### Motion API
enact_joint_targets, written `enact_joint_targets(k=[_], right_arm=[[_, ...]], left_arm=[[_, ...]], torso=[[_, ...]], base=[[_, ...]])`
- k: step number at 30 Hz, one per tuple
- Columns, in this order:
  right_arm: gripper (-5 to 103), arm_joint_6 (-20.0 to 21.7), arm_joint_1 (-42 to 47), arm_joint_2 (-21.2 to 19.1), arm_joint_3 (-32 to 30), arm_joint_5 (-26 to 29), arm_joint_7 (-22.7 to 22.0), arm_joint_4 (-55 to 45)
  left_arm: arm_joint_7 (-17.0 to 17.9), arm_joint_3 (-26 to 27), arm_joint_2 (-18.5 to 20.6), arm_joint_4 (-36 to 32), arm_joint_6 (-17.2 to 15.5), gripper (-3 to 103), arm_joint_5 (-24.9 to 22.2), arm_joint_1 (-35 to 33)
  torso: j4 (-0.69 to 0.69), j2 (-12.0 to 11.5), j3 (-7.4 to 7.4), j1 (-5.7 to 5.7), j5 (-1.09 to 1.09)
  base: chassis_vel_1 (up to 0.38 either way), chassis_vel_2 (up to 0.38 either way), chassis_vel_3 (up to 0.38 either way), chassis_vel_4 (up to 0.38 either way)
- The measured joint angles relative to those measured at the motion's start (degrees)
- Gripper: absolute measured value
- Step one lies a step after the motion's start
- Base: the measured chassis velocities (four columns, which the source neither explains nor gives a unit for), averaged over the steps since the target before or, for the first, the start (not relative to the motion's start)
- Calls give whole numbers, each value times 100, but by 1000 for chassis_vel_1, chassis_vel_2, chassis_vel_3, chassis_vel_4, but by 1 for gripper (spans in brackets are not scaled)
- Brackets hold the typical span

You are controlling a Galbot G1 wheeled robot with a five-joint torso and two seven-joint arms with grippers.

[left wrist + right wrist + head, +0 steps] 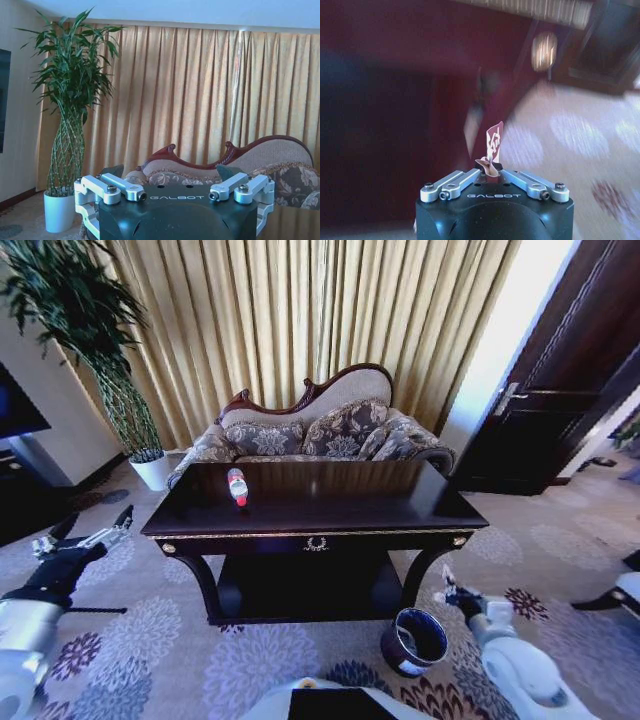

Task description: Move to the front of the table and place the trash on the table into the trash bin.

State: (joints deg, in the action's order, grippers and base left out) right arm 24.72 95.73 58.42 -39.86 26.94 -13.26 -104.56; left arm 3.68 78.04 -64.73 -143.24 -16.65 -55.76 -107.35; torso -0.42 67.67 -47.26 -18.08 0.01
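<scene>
Right gripper [490,172], jaws pinched on the brown-and-white wrapper [493,142], hangs low beside the trash bin [414,640] — thin grip, could slip outside the rim — left gripper [174,186] open, bottle [237,486] on table [400,502].

Table [400,502] top mostly bare, only bottle [237,486] lying left-rear; sofa [320,430] blocks far edge. Open carpet both sides; trash bin [415,640] stands front-right.
</scene>
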Motion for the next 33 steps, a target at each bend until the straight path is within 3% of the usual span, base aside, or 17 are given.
enact_joint_targets(k=[7, 11, 21, 26, 27, 31, 33], right_arm=[[0, 34, -578, -26, 359, -201, -10, 1374], [0, -166, -918, 7, 429, -240, 21, 2135], [-3, -371, -1235, 87, 469, -247, 125, 2468], [17, -380, -1274, 152, 477, -336, 129, 2545], [17, -380, -1274, 152, 477, -336, 129, 2545], [38, -404, -1275, 166, 475, -349, 128, 2553], [44, -405, -1274, 166, 475, -349, 128, 2541]], left_arm=[[12, 22, 12, 0, 2, 100, 18, -35], [27, -15, -15, 0, 2, 100, 129, -89], [28, -29, -25, 0, 2, 100, 179, -163], [27, -29, -25, 0, 5, 100, 184, -169], [27, -29, -25, 0, 5, 100, 184, -169], [27, -29, -36, 0, 6, 100, 185, -168], [28, -29, -41, 0, 6, 100, 184, -169]], torso=[[0, 0, 0, 0, 0], [-1, 0, 0, 0, 0], [0, 0, 0, 0, -1], [-1, 0, 0, 0, -1], [-1, 0, 0, 0, -1], [0, 0, 0, 0, -1], [0, 0, 0, 0, -1]], base=[[0, 0, 0, 0], [0, 0, 0, 0], [0, 0, 0, 0], [0, 0, 0, 0], [0, 0, 0, 0], [0, 0, 0, 0], [0, 0, 0, 0]])
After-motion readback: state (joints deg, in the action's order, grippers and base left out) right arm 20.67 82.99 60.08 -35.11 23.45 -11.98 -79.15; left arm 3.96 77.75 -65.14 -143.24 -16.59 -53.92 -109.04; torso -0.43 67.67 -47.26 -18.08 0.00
